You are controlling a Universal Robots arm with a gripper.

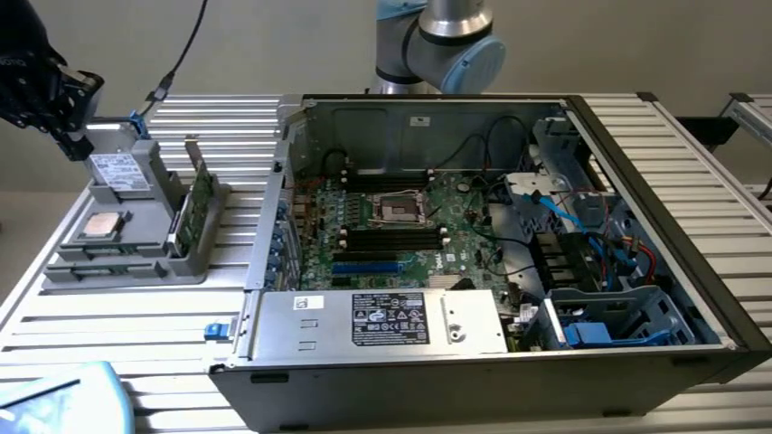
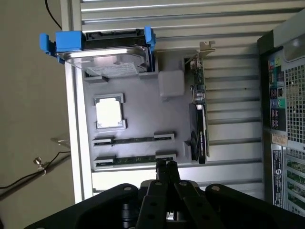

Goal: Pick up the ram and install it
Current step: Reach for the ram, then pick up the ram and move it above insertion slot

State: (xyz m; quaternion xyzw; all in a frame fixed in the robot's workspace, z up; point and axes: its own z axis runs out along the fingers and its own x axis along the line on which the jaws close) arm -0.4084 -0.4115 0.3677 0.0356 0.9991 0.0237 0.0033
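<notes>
Two ram sticks lie in slots of a grey tray (image 2: 143, 95): one ram (image 2: 133, 140) farther from my fingers, and a second ram (image 2: 128, 160) whose end sits just beyond my fingertips. My gripper (image 2: 166, 167) is shut with nothing in it and hovers above the tray, over that nearer stick's end. In the exterior view the gripper (image 1: 75, 145) hangs at the far left, over the tray (image 1: 145, 262). The open computer case (image 1: 483, 235) shows its motherboard (image 1: 399, 217) with black memory slots.
The tray also holds a hard drive in a blue caddy (image 2: 105, 52), a square silver processor (image 2: 109, 112) and a taller green card with a metal bracket (image 2: 199, 109). The case's rear panel (image 2: 286, 105) stands beside the tray. Cables and a power supply (image 1: 386, 321) fill parts of the case.
</notes>
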